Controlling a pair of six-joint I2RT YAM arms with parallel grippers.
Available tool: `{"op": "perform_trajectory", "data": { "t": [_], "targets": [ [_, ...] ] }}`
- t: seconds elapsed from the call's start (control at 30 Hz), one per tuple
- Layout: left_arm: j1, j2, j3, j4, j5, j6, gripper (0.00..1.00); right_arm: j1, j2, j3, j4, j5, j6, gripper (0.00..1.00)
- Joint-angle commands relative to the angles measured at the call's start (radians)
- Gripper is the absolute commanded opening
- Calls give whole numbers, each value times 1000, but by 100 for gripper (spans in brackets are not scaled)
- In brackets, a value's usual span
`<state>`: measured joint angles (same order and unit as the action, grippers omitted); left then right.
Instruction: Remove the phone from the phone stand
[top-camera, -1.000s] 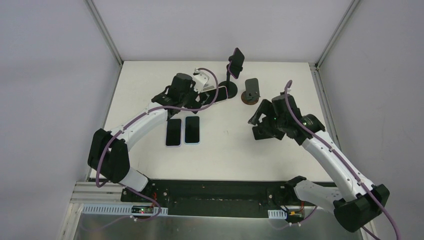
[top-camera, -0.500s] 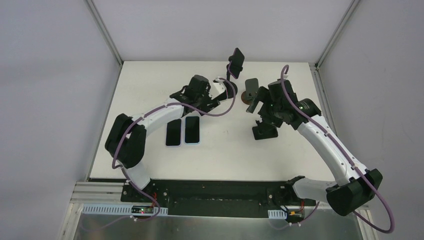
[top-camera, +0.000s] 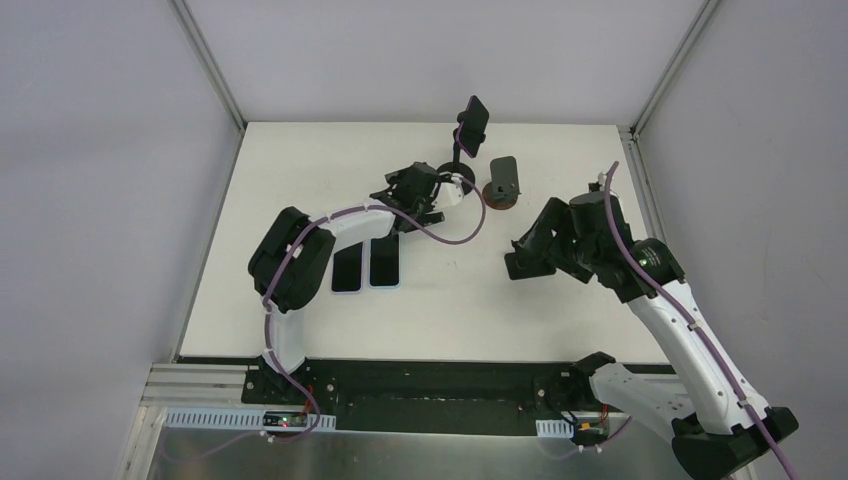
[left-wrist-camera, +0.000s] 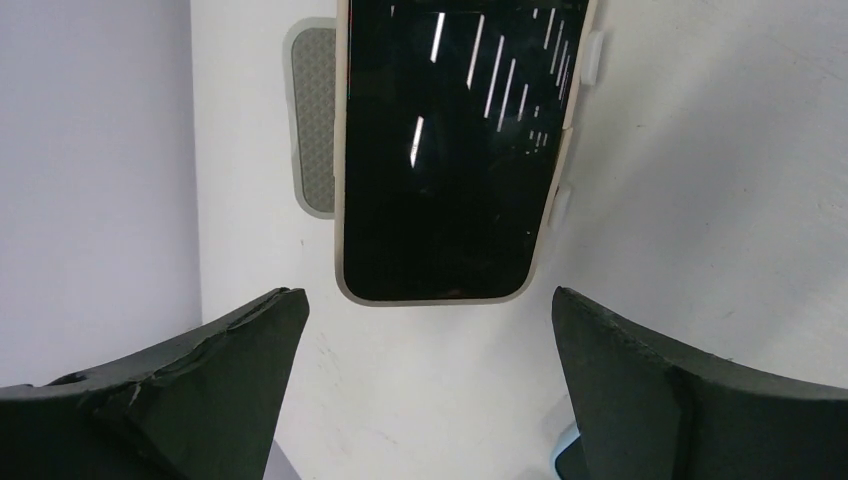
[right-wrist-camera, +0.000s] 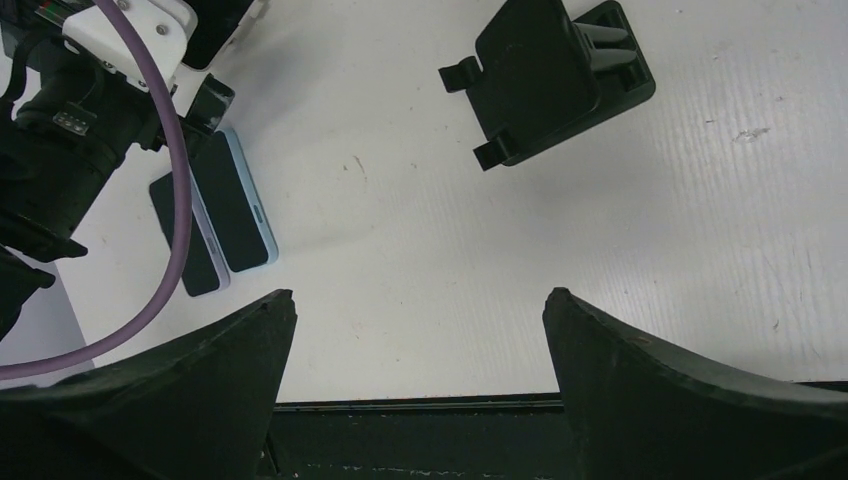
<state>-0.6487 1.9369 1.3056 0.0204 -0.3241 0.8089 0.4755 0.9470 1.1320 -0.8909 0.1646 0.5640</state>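
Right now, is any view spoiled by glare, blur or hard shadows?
Left wrist: white streaks of reflected light cross the dark screen of the phone, though its edges stay sharp; the fingers read dark. Right wrist: evenly lit, only faint soft shadows on the table, black stand crisp. Top external: even light, no glare, nothing blurred.

Left wrist: phone (left-wrist-camera: 450, 150) top cut off by the view's edge; phone stand (left-wrist-camera: 313, 120) shows only a grey pad sliver behind it. Right wrist: two flat phones (right-wrist-camera: 238, 205) partly covered by purple cable (right-wrist-camera: 183, 160). Top view: left gripper (top-camera: 458, 183) fingers small but visible.
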Motion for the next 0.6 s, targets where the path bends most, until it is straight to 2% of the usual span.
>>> {"op": "perform_trajectory", "data": {
  "t": [0.0,0.57],
  "targets": [
    [-25,10,38,63,-65,87,100,-12,-26,-21,-38,29,-13,98],
    [-31,62,44,68,-99,110,100,-24,-4,-33,-33,2,-10,99]
  ]
}}
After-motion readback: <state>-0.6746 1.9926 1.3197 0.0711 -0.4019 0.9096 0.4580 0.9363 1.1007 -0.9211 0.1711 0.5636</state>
